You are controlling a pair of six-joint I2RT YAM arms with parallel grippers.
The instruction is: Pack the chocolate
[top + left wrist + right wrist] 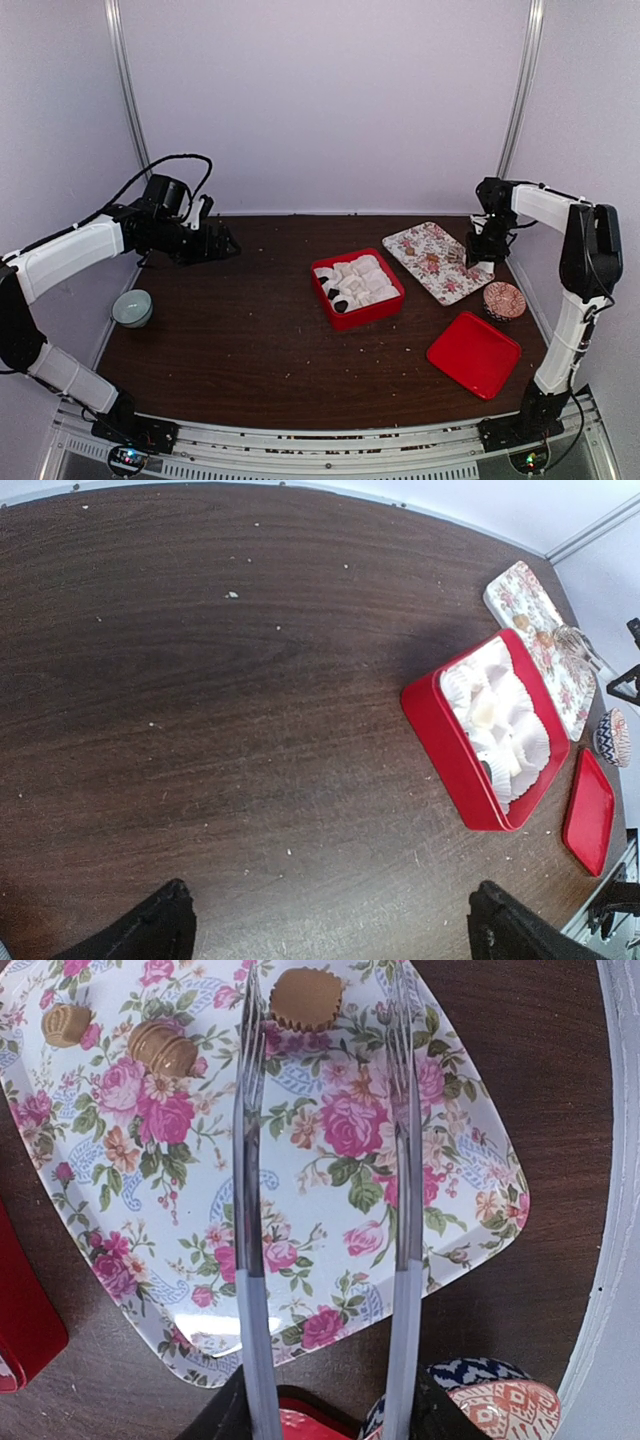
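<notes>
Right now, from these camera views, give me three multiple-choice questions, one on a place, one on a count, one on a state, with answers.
1. Where do the tan bite-sized chocolates lie?
A) in the red rectangular box
B) on the flowered rectangular tray
C) on the flat red lid

2. How many chocolates show on that tray in the right wrist view?
A) one
B) five
C) three

3. How is the left gripper?
A) open, empty
B) shut on a white paper cup
C) shut on the lid

1 B: they rest on the tray's flowers.
2 C: three tan lumps are visible.
3 A: its jaws stand wide apart, nothing between.
</notes>
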